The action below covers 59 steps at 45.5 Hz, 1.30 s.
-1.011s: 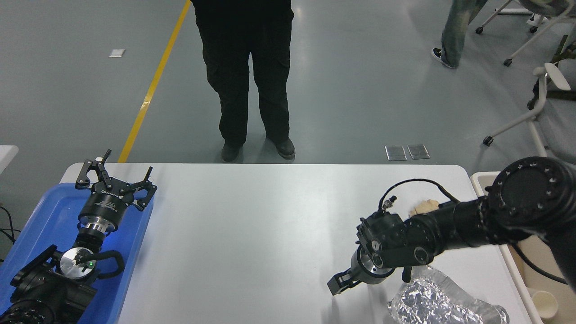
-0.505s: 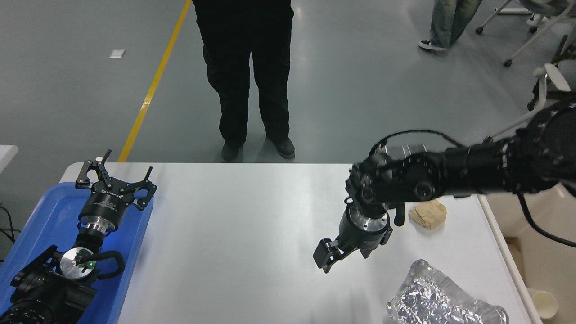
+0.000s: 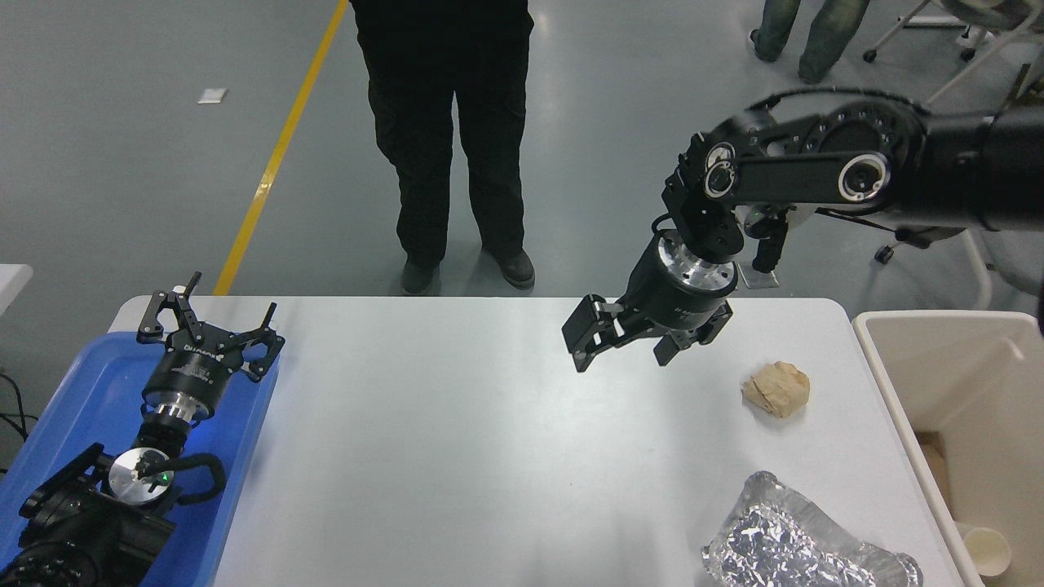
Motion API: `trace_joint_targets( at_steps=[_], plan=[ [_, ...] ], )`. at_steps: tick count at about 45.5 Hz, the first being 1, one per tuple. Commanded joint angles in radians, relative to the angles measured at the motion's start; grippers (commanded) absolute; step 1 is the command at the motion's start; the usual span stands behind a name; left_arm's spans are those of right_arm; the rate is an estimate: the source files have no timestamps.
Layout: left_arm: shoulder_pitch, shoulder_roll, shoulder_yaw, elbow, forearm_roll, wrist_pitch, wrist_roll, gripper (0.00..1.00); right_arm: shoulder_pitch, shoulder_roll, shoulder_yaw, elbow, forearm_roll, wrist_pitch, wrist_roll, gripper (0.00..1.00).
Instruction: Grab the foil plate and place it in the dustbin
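The foil plate (image 3: pixel 803 542) lies at the table's near right corner, shiny and crinkled, partly cut off by the bottom edge. The dustbin (image 3: pixel 901 408) stands just off the table's right edge, a cream bin with some trash at its bottom. My right gripper (image 3: pixel 624 352) hangs open and empty high above the table's far right part, well away from the plate. My left gripper (image 3: pixel 208 322) is parked open over the blue tray at the lower left.
A crumpled tan paper ball (image 3: pixel 776 390) lies on the table between the right gripper and the foil plate. A blue tray (image 3: pixel 77 408) sits at the left edge. A person (image 3: pixel 449 139) in black stands at the far side.
My right arm has risen and swung away from the foil plate toward the table's far side, its gripper empty throughout. The dustbin, partly hidden before, is now uncovered.
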Motion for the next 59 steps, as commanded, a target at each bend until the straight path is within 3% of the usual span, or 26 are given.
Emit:
trace_joint_targets(
  at_steps=[1, 10, 21, 33, 44, 50, 59],
  plan=[
    [0.0, 0.0, 0.0, 0.0, 0.0, 0.0, 0.0, 0.99, 0.218, -0.033, -0.245, 0.087, 0.098, 0.006, 0.002, 1.0],
    [0.0, 0.0, 0.0, 0.0, 0.0, 0.0, 0.0, 0.99, 0.339, -0.07, -0.403, 0.157, 0.107, 0.006, 0.006, 1.0],
    [0.0, 0.0, 0.0, 0.0, 0.0, 0.0, 0.0, 0.99, 0.352, -0.097, -0.42, 0.162, 0.105, 0.006, 0.004, 1.0],
    [0.0, 0.0, 0.0, 0.0, 0.0, 0.0, 0.0, 0.99, 0.254, -0.113, -0.479, 0.163, 0.093, 0.006, 0.006, 1.0],
    [0.0, 0.0, 0.0, 0.0, 0.0, 0.0, 0.0, 0.99, 0.057, -0.211, -0.48, 0.171, 0.065, 0.006, 0.004, 1.0],
    [0.0, 0.0, 0.0, 0.0, 0.0, 0.0, 0.0, 0.99, -0.007, -0.298, -0.473, 0.171, 0.056, 0.006, 0.006, 0.9],
    [0.0, 0.0, 0.0, 0.0, 0.0, 0.0, 0.0, 0.99, -0.133, -0.298, -0.411, 0.173, -0.152, 0.006, 0.004, 0.84]
  ],
)
